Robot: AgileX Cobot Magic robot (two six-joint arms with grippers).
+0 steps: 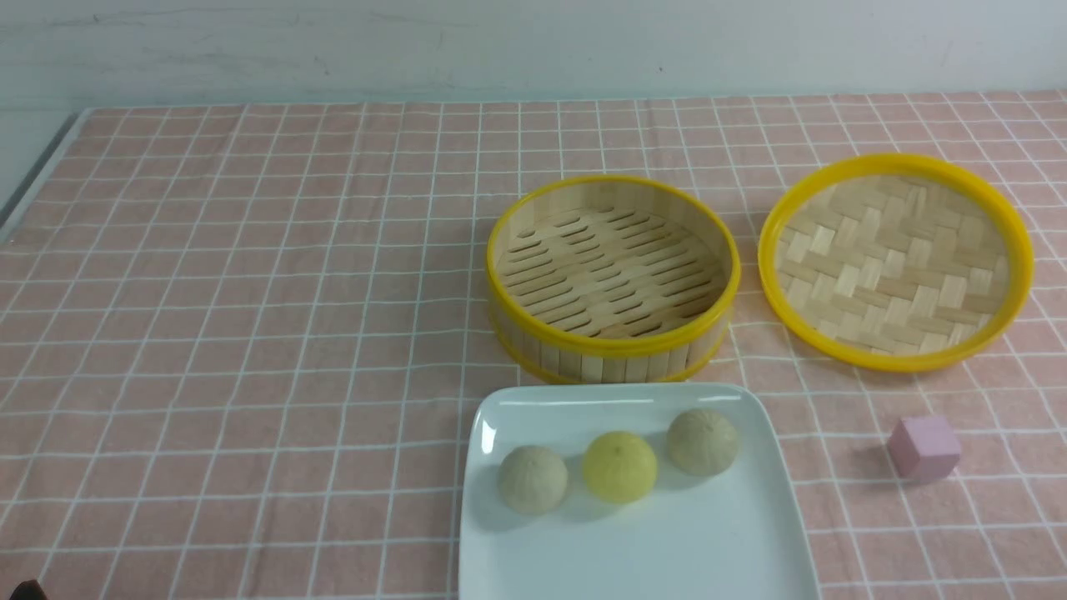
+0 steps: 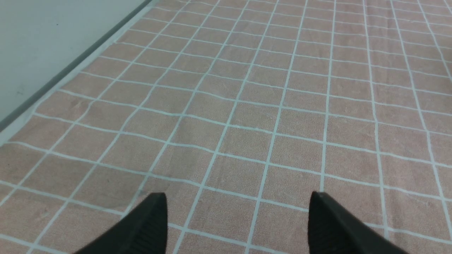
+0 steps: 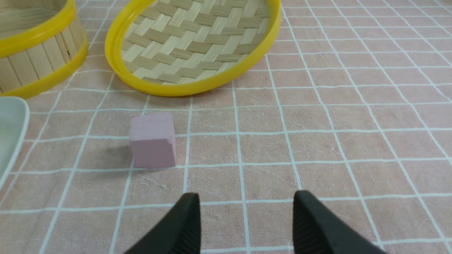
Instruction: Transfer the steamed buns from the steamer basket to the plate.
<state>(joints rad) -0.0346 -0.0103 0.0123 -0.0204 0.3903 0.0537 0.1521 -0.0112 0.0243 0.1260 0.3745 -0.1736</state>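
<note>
On the plate (image 1: 750,533) sit all three steamed buns (image 1: 619,467) — the steamer basket (image 1: 613,275) looks empty. Both grippers (image 2: 235,225) (image 3: 245,222) hang spread apart, gripping nothing — best kept clear.

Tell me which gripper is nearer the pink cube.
Right. The right gripper hangs with jaws apart just short of the pink cube, which shows close ahead in its wrist view. The left gripper sees only bare checked cloth near the table's left edge, far off.

Your left gripper (image 2: 235,225) shows two matte black, wedge-shaped fingers tapering to pointed tips, inner faces finely ribbed. Your right gripper (image 3: 245,222) matches: black tapered fingers (image 3: 180,229) with ridged inner pads.
</note>
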